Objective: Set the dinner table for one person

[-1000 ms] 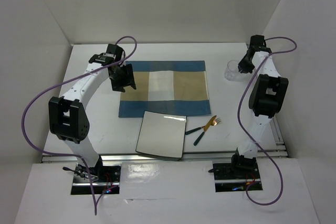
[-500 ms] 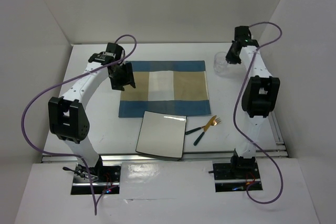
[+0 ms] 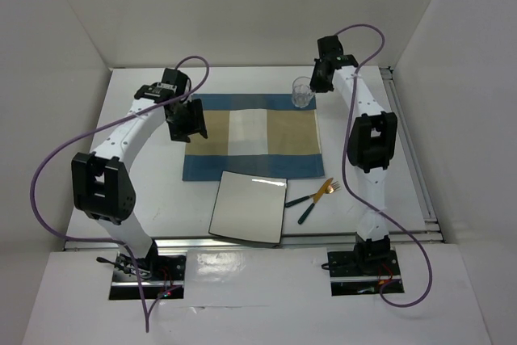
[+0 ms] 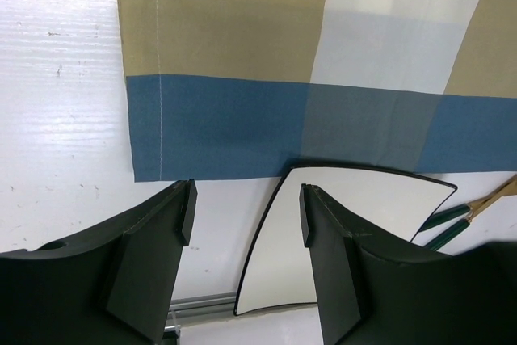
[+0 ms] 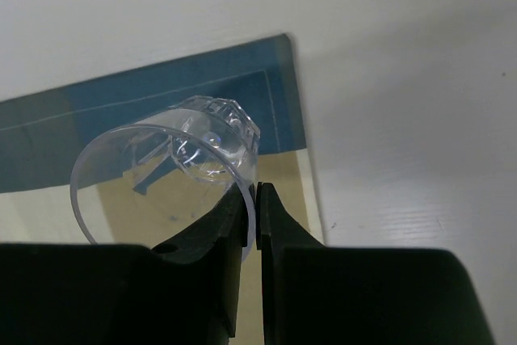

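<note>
On the white dinner table lies a blue-and-tan placemat. My right gripper is shut on the rim of a clear glass, which hangs over the placemat's far right corner. My left gripper stands open above the placemat's left edge, with nothing between its fingers. A square white plate lies in front of the placemat. To the plate's right lie a gold fork and a knife with dark green handles.
White walls enclose the table on the left, back and right. A metal rail runs along the near edge by both arm bases. Purple cables loop from each arm.
My right arm has swung left from the table's far right, carrying the glass to the placemat's far right corner. The left arm has stayed almost still.
</note>
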Action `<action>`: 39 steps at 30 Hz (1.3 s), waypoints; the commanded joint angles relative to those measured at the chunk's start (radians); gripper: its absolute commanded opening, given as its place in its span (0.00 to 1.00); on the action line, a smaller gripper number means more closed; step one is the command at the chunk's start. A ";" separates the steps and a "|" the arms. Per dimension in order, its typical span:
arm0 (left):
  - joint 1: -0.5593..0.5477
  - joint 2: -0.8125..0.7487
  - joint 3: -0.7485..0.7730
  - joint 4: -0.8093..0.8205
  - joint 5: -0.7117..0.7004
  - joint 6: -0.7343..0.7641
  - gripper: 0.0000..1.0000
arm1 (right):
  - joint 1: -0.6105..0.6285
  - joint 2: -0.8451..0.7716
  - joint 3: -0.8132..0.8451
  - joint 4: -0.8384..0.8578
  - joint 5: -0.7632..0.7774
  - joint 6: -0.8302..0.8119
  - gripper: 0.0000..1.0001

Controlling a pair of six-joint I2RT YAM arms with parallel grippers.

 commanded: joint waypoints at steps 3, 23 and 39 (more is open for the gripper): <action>-0.005 -0.061 -0.019 0.003 -0.014 0.012 0.71 | -0.006 0.018 0.058 -0.034 0.042 0.006 0.00; -0.042 -0.195 -0.165 -0.015 0.024 -0.006 0.76 | 0.012 0.040 0.000 -0.004 0.044 0.015 0.25; -0.105 -0.333 -0.351 0.017 0.102 0.033 0.77 | 0.012 -0.246 0.002 -0.024 -0.034 0.006 0.99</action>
